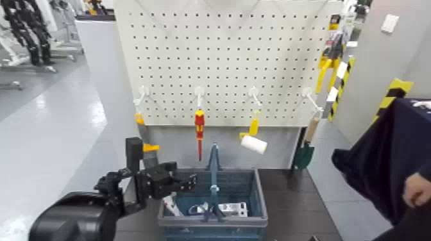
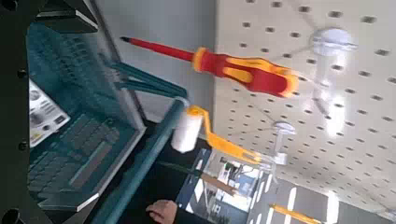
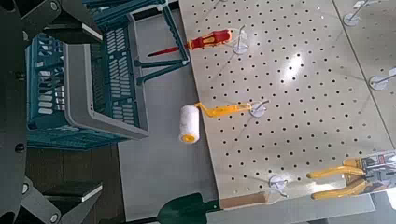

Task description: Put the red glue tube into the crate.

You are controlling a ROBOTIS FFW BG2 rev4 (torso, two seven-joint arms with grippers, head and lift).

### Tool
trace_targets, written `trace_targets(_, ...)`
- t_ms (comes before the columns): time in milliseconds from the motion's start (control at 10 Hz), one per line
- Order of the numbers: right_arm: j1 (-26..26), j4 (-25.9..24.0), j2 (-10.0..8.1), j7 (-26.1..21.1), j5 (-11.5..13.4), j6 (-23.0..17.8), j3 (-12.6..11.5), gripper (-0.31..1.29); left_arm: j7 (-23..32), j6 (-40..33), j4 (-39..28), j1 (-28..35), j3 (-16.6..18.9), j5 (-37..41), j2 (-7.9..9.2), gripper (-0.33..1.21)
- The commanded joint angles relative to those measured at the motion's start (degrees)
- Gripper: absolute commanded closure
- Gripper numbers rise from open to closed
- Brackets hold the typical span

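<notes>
Workshop bay: white pegboard behind dark counter. Crate on counter; red glue tube already inside, near-left corner, slanted. Left end effector directly above it; grip state undeterminable.

Screwdriver, paint roller, trowel on pegboard.

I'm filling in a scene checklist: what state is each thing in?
Screwdriver: hanging on pegboard, tip down.
Paint roller: hanging on pegboard.
Trowel: hanging on pegboard.
Crate: upright, handle up, holding items.
Red glue tube: apparently lying in crate, under left claw.
Right claw: open, empty.
</notes>
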Motion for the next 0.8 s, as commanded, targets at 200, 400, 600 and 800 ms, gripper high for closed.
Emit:
trace_targets(200,0.5,-0.22,0.36,0.0,0.18,-0.54,-0.7,0.18,13.05,0.05,-24.22,16.57,4.96,-1.68,0.43,-0.05)
trace_targets(400,1.11,-0.57,0.44,-0.71,0.79,-0.89,-0.87,0.18,23.07,-1.89,-35.74,27.73,8.65,-6.42,-1.68,-0.05)
trace_targets(600,1.64,-0.92,0.71,-1.32,1.32,-1.24,-1.05,0.18,29.49,-5.14,-41.89,36.26,8.65,-11.17,-3.0,-0.03)
trace_targets(800,2.17,-1.36,0.71,-1.5,1.67,-1.42,-1.23,0.18,32.83,-8.66,-43.73,41.62,8.47,-13.37,-4.93,0.01)
